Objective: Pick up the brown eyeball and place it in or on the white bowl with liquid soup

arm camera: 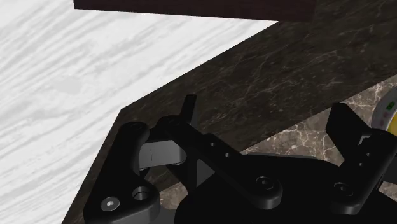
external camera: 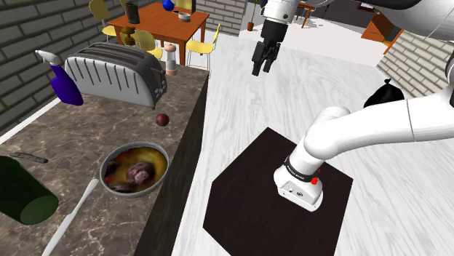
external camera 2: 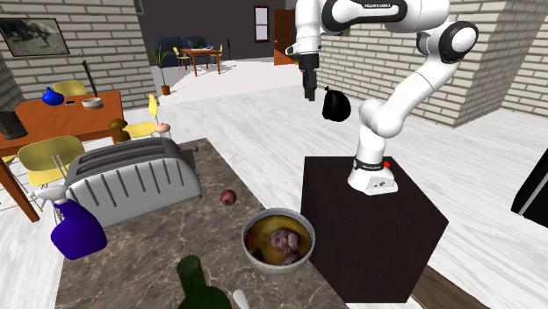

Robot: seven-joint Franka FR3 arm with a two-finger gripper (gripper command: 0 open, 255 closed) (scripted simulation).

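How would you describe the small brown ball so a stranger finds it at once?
Look at the dark marble counter. Between the silver toaster and the soup bowl lies the brown eyeball. It is the only small round thing, lying alone on bare stone.

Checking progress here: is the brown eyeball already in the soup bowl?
No, the brown eyeball lies on the counter beside the toaster, apart from the bowl.

Counter [external camera: 44, 134] dark veined marble; toaster [external camera: 109, 73] ribbed grey metal; bowl [external camera 2: 277, 266] metallic; floor [external camera: 327, 87] pale wood-grain.
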